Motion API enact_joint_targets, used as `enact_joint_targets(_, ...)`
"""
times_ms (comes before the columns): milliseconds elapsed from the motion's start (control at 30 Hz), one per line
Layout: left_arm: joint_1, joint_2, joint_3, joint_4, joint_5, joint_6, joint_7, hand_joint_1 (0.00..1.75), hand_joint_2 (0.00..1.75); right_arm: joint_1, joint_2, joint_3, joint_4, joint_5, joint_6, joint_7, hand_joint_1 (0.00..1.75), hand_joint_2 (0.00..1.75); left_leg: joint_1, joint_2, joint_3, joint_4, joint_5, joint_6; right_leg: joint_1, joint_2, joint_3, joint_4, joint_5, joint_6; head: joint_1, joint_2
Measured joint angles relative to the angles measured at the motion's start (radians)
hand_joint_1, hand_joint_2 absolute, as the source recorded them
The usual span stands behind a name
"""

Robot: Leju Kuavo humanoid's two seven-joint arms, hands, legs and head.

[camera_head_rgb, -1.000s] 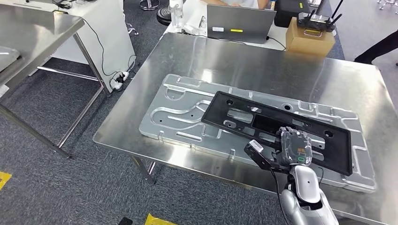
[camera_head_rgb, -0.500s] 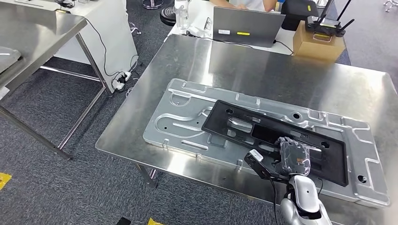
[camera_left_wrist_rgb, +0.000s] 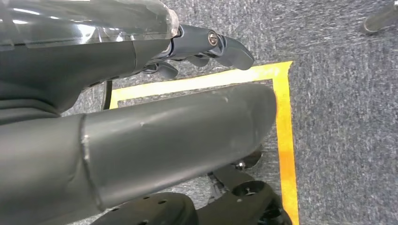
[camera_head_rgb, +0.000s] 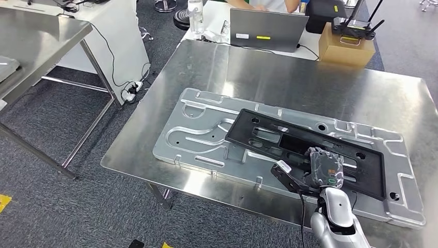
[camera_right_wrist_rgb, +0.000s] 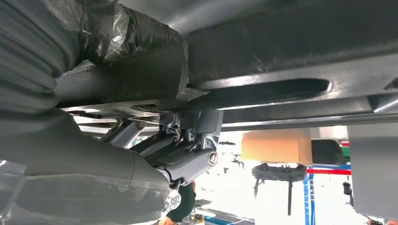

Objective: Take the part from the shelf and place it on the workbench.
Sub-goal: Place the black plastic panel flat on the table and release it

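The part is a long black plastic frame [camera_head_rgb: 304, 142] with cut-outs. It lies slanted on top of a ribbed silver metal plate [camera_head_rgb: 191, 134] on the steel workbench [camera_head_rgb: 289, 77]. My right hand [camera_head_rgb: 323, 168] grips the frame's near long edge, close to the bench's front edge. In the right wrist view the dark frame [camera_right_wrist_rgb: 281, 47] runs just over the hand's fingers [camera_right_wrist_rgb: 187, 154], which curl under it. My left hand [camera_left_wrist_rgb: 206, 44] hangs over grey carpet with nothing in it, its fingers loosely apart.
A laptop [camera_head_rgb: 263, 28] and a cardboard box [camera_head_rgb: 345, 49] with a black device on it stand on the desk beyond the bench's far edge. Another steel table [camera_head_rgb: 36, 36] is at the left. A power strip [camera_head_rgb: 129, 90] lies on the floor, and yellow tape [camera_left_wrist_rgb: 284, 140] marks the carpet.
The whole head view has shifted a little, so the camera moved. My right hand keeps its hold on the black frame, which lies much the same on the silver plate.
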Motion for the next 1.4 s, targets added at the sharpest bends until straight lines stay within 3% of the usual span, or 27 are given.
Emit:
enact_joint_targets(33, 0.0, 0.0, 0.0, 0.0, -0.003, 0.001, 0.003, 0.0, 1.75, -0.001, 0.0, 0.0, 0.003, 0.0, 0.001, 0.0, 0.0, 0.0, -0.003, -0.001, 0.0, -0.002, -0.002, 0.006, 0.001, 0.001, -0.001, 0.0, 0.001, 0.006, 0.0, 0.0)
enact_joint_targets(100, 0.0, 0.0, 0.0, 0.0, -0.008, 0.006, 0.009, 0.0, 0.87, -0.002, 0.001, 0.0, 0.009, 0.0, 0.005, -0.001, 0.0, 0.0, -0.002, -0.001, 0.001, -0.008, 0.004, 0.019, -0.002, 0.001, -0.001, 0.0, 0.0, 0.017, 0.0, 0.0)
enact_joint_targets(167, -0.002, 0.0, 0.0, 0.0, -0.008, 0.008, 0.01, 0.0, 0.0, -0.003, 0.003, 0.001, 0.016, 0.001, 0.007, -0.004, 0.0, 0.0, 0.001, 0.0, 0.004, -0.017, 0.011, 0.033, -0.004, 0.0, -0.02, 0.044, -0.031, 0.025, 0.0, 0.0)
enact_joint_targets(267, -0.003, 0.0, 0.0, 0.0, -0.001, 0.002, 0.008, 0.0, 0.0, -0.004, 0.004, 0.002, 0.029, 0.0, 0.008, -0.008, 0.0, 0.0, 0.001, 0.0, 0.003, -0.018, 0.013, 0.04, -0.005, -0.001, -0.11, 0.233, -0.121, 0.034, 0.0, 0.0)
enact_joint_targets(300, -0.003, 0.0, 0.0, 0.0, 0.0, 0.0, 0.008, 0.0, 0.0, -0.004, 0.005, 0.002, 0.033, 0.0, 0.009, -0.009, 0.0, 0.0, 0.0, 0.0, 0.003, -0.018, 0.012, 0.041, -0.005, -0.001, -0.133, 0.275, -0.129, 0.035, 0.0, 0.0)
enact_joint_targets(333, -0.002, 0.0, 0.0, 0.0, 0.0, -0.002, 0.008, 0.0, 0.0, -0.005, 0.005, 0.002, 0.037, 0.0, 0.009, -0.01, 0.0, 0.0, 0.0, -0.001, 0.005, -0.018, 0.011, 0.041, -0.005, -0.001, -0.137, 0.279, -0.117, 0.034, 0.0, 0.0)
enact_joint_targets(367, -0.002, 0.0, 0.001, 0.0, 0.0, -0.004, 0.008, 0.0, 0.0, -0.006, 0.005, 0.002, 0.039, 0.0, 0.009, -0.01, 0.0, 0.0, 0.0, -0.001, 0.008, -0.017, 0.009, 0.04, -0.005, -0.001, -0.121, 0.242, -0.087, 0.033, 0.0, 0.0)
enact_joint_targets(433, -0.003, -0.001, 0.001, 0.0, 0.001, -0.01, 0.008, 0.0, 0.0, -0.011, 0.007, 0.003, 0.043, 0.001, 0.01, -0.01, 0.0, 0.0, -0.001, -0.002, 0.014, -0.016, 0.005, 0.034, -0.003, -0.001, -0.055, 0.101, -0.016, 0.024, 0.0, 0.0)
enact_joint_targets(500, -0.004, -0.002, 0.001, 0.0, 0.001, -0.014, 0.009, 0.0, 0.0, -0.018, 0.009, 0.005, 0.048, 0.001, 0.011, -0.012, 0.0, 0.0, -0.004, -0.002, 0.013, -0.013, 0.001, 0.026, 0.002, -0.001, -0.014, 0.01, 0.012, 0.014, 0.0, 0.0)
enact_joint_targets(600, -0.005, -0.002, 0.001, 0.0, 0.001, -0.015, 0.01, 0.0, 0.0, -0.022, 0.011, 0.007, 0.053, 0.001, 0.012, -0.013, 0.0, 0.0, -0.004, -0.001, 0.01, -0.013, -0.001, 0.01, 0.004, -0.002, -0.013, -0.004, 0.013, 0.002, 0.0, 0.0)
enact_joint_targets(667, -0.005, -0.001, 0.001, 0.0, 0.001, -0.015, 0.01, 0.0, 0.0, -0.024, 0.014, 0.009, 0.055, 0.001, 0.012, -0.013, 0.0, 0.0, -0.003, -0.001, -0.006, 0.025, -0.029, 0.0, -0.002, -0.005, -0.009, -0.012, 0.017, -0.01, 0.0, 0.0)
enact_joint_targets(767, -0.003, -0.001, 0.001, 0.0, 0.001, -0.015, 0.01, 0.0, 0.0, -0.026, 0.018, 0.011, 0.059, 0.002, 0.012, -0.013, 0.0, 0.0, -0.001, -0.001, -0.09, 0.207, -0.121, -0.011, -0.002, -0.01, -0.008, -0.014, 0.018, -0.019, -0.001, 0.0)
enact_joint_targets(800, -0.002, -0.001, 0.001, 0.0, 0.001, -0.015, 0.011, 0.0, 0.0, -0.026, 0.019, 0.012, 0.061, 0.002, 0.012, -0.013, 0.0, 0.0, 0.0, 0.0, -0.115, 0.258, -0.136, -0.014, -0.001, -0.011, -0.008, -0.014, 0.017, -0.019, -0.001, 0.0)
enact_joint_targets(833, -0.001, -0.001, 0.001, 0.0, 0.001, -0.015, 0.011, 0.0, 0.0, -0.026, 0.019, 0.013, 0.064, 0.002, 0.012, -0.013, 0.0, 0.0, 0.0, 0.0, -0.124, 0.275, -0.132, -0.015, -0.001, -0.011, -0.008, -0.013, 0.017, -0.02, -0.001, 0.0)
enact_joint_targets(867, 0.0, 0.0, 0.001, 0.0, 0.002, -0.015, 0.011, 0.0, 0.0, -0.027, 0.02, 0.014, 0.066, 0.002, 0.013, -0.013, 0.0, 0.0, 0.001, 0.0, -0.113, 0.25, -0.107, -0.016, -0.001, -0.01, -0.007, -0.011, 0.016, -0.019, -0.001, 0.0)
enact_joint_targets(933, 0.0, 0.002, 0.002, 0.0, 0.003, -0.017, 0.011, 0.0, 0.0, -0.029, 0.022, 0.016, 0.069, 0.003, 0.013, -0.014, 0.0, 0.0, 0.002, 0.001, -0.05, 0.116, -0.037, -0.013, -0.002, -0.009, -0.006, -0.005, 0.011, -0.014, -0.001, 0.0)
enact_joint_targets(1000, -0.002, 0.003, 0.002, 0.0, 0.004, -0.019, 0.011, 0.0, 0.0, -0.033, 0.023, 0.017, 0.071, 0.007, 0.013, -0.014, 0.0, 0.0, 0.0, 0.0, -0.005, 0.017, -0.005, -0.004, 0.001, -0.007, -0.01, 0.003, 0.007, -0.004, 0.0, 0.0)
enact_joint_targets(1100, -0.002, 0.003, 0.002, 0.0, 0.008, -0.019, 0.012, 0.0, 0.0, -0.036, 0.025, 0.026, 0.071, 0.025, 0.007, -0.017, 0.0, 0.0, -0.005, -0.001, -0.002, 0.0, -0.001, 0.014, 0.004, -0.004, -0.015, 0.004, 0.011, 0.012, 0.0, 0.0)
enact_joint_targets(1167, -0.003, 0.003, 0.002, 0.0, 0.011, -0.019, 0.012, 0.0, 0.0, -0.038, 0.025, 0.039, 0.064, 0.046, -0.004, -0.022, 0.0, 0.0, -0.002, 0.0, 0.0, -0.008, 0.007, 0.029, 0.0, -0.004, -0.023, 0.022, -0.005, 0.022, 0.0, 0.0)
enact_joint_targets(1200, -0.003, 0.003, 0.003, 0.0, 0.012, -0.019, 0.012, 0.0, 0.0, -0.04, 0.027, 0.047, 0.056, 0.057, -0.01, -0.024, 0.0, 0.0, -0.001, 0.001, 0.0, -0.012, 0.01, 0.035, -0.001, -0.004, -0.038, 0.056, -0.028, 0.025, 0.0, 0.0)
enact_joint_targets(1300, -0.005, 0.003, 0.007, 0.0, 0.015, -0.021, 0.012, 0.0, 0.0, -0.042, 0.033, 0.077, 0.024, 0.091, -0.021, -0.027, 0.0, 0.0, -0.002, 0.002, -0.001, -0.013, 0.012, 0.041, -0.003, -0.004, -0.121, 0.236, -0.113, 0.032, 0.0, 0.0)
enact_joint_targets(1333, -0.004, 0.003, 0.008, 0.0, 0.017, -0.023, 0.011, 0.0, 0.0, -0.042, 0.035, 0.089, 0.01, 0.103, -0.022, -0.026, 0.0, 0.0, -0.002, 0.001, -0.002, -0.011, 0.013, 0.041, -0.004, -0.004, -0.138, 0.272, -0.12, 0.033, 0.0, 0.0)
enact_joint_targets(1367, -0.003, 0.003, 0.009, 0.0, 0.019, -0.027, 0.009, 0.0, 0.0, -0.042, 0.036, 0.101, -0.006, 0.117, -0.022, -0.025, 0.0, 0.0, -0.002, 0.001, -0.002, -0.009, 0.013, 0.041, -0.004, -0.004, -0.138, 0.272, -0.107, 0.033, 0.0, 0.0)
enact_joint_targets(1400, -0.003, 0.003, 0.011, 0.0, 0.021, -0.031, 0.007, 0.0, 0.0, -0.043, 0.038, 0.117, -0.027, 0.132, -0.023, -0.023, 0.0, 0.0, -0.002, 0.0, -0.002, -0.006, 0.013, 0.04, -0.004, -0.004, -0.119, 0.232, -0.077, 0.03, 0.0, 0.0)
